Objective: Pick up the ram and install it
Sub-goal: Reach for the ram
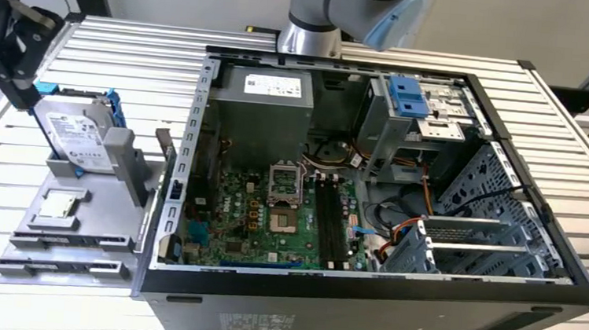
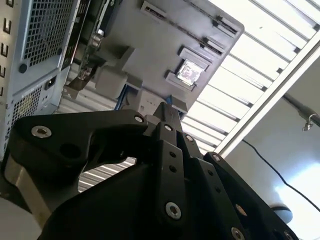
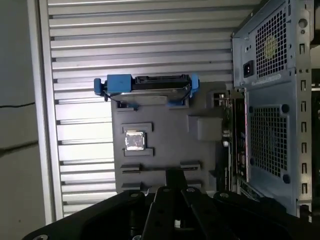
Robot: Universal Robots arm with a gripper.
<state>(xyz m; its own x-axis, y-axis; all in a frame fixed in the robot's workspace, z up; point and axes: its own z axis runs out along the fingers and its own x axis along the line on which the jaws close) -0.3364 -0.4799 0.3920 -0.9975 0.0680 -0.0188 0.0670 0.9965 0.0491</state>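
**A:** Where do we find the ram (image 1: 163, 148)?

**B:** It stands on its long edge in the slotted holders at the fixture tray's near end in the exterior view. It is thin and hard to make out, so we say that with some caution. The black slots (image 1: 333, 219) on the motherboard look unfilled to us.

**A:** And the hand (image 3: 174, 176)?

**B:** In the first wrist view we see its fingers pressed together, with nothing pinched. It hangs above the slatted tabletop (image 1: 124, 49) on the tray's left side, near the hard drive (image 1: 70, 135) in its blue frame and the small square chip (image 1: 60, 206).

**A:** So how does the ram lie from it?

**B:** It lies toward the exterior view's front and somewhat right, at the tray's near end, well apart from the hand and lower. Its long axis runs left to right across the tray's near end. We judge that to be roughly at right angles to the slots.
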